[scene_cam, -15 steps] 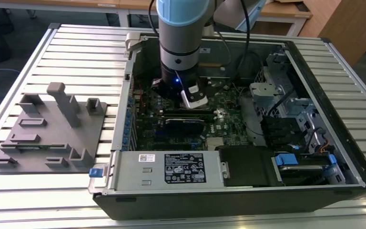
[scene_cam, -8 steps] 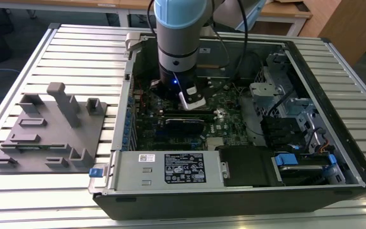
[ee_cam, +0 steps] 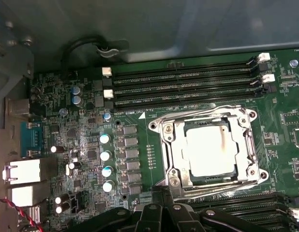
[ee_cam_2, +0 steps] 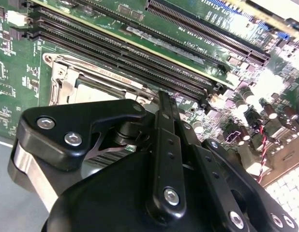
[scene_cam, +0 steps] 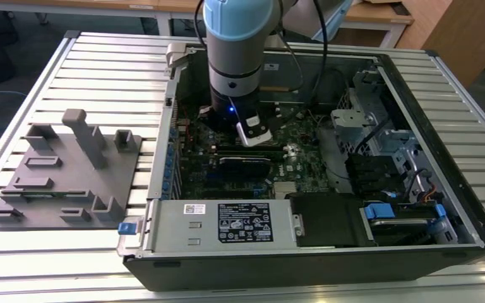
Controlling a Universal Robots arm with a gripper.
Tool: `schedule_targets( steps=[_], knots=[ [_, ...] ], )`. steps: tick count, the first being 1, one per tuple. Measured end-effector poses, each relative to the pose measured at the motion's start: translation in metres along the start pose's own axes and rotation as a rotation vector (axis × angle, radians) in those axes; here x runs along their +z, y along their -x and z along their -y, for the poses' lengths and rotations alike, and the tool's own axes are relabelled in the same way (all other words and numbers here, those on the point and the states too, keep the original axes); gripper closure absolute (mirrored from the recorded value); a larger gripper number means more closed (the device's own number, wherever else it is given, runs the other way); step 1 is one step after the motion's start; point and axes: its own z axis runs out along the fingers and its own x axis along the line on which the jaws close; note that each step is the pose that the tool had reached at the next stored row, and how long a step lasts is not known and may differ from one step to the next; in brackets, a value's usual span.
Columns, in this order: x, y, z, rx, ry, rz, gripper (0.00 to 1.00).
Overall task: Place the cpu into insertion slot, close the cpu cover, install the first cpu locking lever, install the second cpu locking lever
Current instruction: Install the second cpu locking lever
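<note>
Claw (ee_cam: 161, 193) just beside covered cpu (ee_cam: 209, 151)

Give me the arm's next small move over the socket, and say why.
The cpu already lies within the cut-out of the cpu cover, which looks flat. The gripper hangs close beside the socket's edge. The best next move is probably a short approach to the wire lever along that edge, though I cannot tell whether it is already latched.
</note>
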Motion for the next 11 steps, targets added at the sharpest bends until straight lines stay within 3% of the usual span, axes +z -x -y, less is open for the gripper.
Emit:
schedule_targets(
  steps=[3, 11],
  knots=[
    [0.0001, 0.0000, 0.0000, 0.000, 0.0103, -0.0014, 0.90],
    [0.0026, -0.0001, 0.0006, 0.001, 0.0112, -0.0019, 0.90]
  ],
)
